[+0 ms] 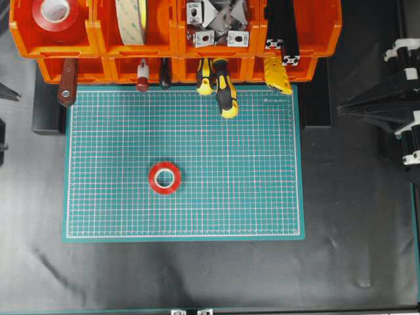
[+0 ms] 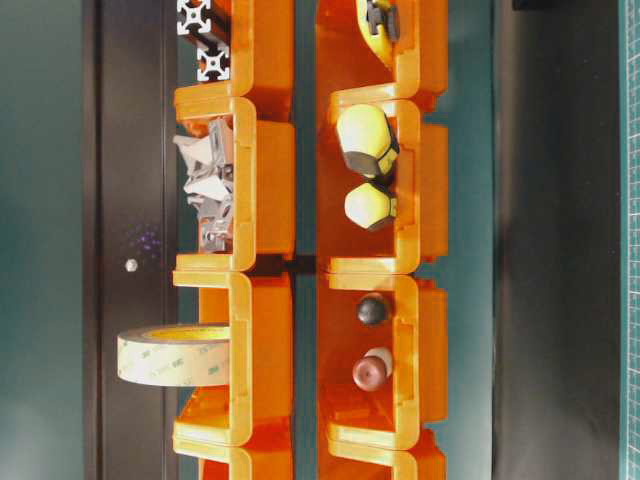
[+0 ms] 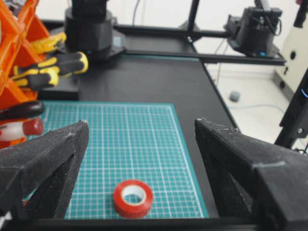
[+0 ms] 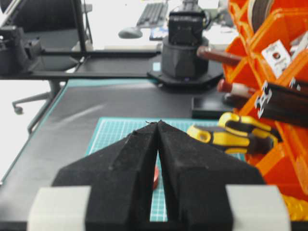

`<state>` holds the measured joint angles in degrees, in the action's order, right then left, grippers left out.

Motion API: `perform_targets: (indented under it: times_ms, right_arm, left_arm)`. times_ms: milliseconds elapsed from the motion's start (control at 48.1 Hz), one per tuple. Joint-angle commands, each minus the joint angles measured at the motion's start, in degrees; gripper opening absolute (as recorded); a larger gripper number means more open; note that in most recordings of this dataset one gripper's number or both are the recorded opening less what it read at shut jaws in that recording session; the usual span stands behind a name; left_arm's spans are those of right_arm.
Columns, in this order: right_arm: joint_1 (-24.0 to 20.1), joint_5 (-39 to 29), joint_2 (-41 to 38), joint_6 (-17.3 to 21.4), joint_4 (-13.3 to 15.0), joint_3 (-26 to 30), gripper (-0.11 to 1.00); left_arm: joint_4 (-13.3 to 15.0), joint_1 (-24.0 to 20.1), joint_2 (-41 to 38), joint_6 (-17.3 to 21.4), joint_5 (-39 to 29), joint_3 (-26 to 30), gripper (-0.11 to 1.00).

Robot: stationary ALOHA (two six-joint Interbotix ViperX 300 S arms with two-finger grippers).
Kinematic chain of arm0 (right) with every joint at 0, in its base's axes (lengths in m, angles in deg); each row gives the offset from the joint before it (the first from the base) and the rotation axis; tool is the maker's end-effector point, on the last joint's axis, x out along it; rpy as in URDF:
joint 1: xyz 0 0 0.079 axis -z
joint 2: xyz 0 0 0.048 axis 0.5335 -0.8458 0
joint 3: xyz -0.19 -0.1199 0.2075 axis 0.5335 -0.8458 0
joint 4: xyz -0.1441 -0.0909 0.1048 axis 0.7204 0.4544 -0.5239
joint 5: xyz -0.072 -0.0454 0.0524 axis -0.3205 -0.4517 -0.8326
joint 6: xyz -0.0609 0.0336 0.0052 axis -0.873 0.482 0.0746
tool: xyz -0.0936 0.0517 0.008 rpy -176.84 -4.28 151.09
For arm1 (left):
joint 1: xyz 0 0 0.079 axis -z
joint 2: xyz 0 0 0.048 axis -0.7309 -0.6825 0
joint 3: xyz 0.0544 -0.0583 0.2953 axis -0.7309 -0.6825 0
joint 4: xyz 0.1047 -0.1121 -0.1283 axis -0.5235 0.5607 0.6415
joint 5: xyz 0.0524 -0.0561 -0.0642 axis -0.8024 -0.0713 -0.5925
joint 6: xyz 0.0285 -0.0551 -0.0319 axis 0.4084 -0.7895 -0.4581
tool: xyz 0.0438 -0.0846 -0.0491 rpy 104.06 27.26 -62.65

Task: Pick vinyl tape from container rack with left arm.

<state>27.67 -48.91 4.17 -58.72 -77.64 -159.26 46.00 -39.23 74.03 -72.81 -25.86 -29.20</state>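
A small glossy red vinyl tape roll [image 1: 165, 178] with a white core lies flat on the green cutting mat, apart from the orange container rack [image 1: 98, 41] along the far edge. A second red roll [image 1: 55, 13] sits in the rack's top-left bin. In the left wrist view my left gripper [image 3: 141, 122] is open and empty, with the tape [image 3: 133, 197] on the mat below and between its fingers. My right gripper [image 4: 157, 122] is shut and empty; it shows at the right edge of the overhead view [image 1: 342, 107]. The left arm is almost out of the overhead view.
The green mat [image 1: 262, 164] covers the table's middle. The rack bins hold a cream-yellow tape roll [image 1: 131, 20], metal brackets [image 1: 216, 23], black extrusions [image 1: 282, 33] and yellow-black screwdrivers [image 1: 226, 88] whose handles stick out over the mat. The rack also shows in the table-level view [image 2: 260, 200].
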Motion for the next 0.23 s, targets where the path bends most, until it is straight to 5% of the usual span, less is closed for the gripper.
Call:
perform_targets:
  times_ms: [0, 208]
  right_arm:
    - [-0.09, 0.09, -0.88, 0.0, 0.0, 0.62, 0.0]
    - [-0.53, -0.26, -1.05, 0.18, 0.0, 0.53, 0.0]
  left_arm:
    - [0.0, -0.26, -1.58, 0.09, 1.93, 0.09, 0.86]
    - [0.0, -0.26, -2.9, -0.53, 4.22, -1.23, 0.86]
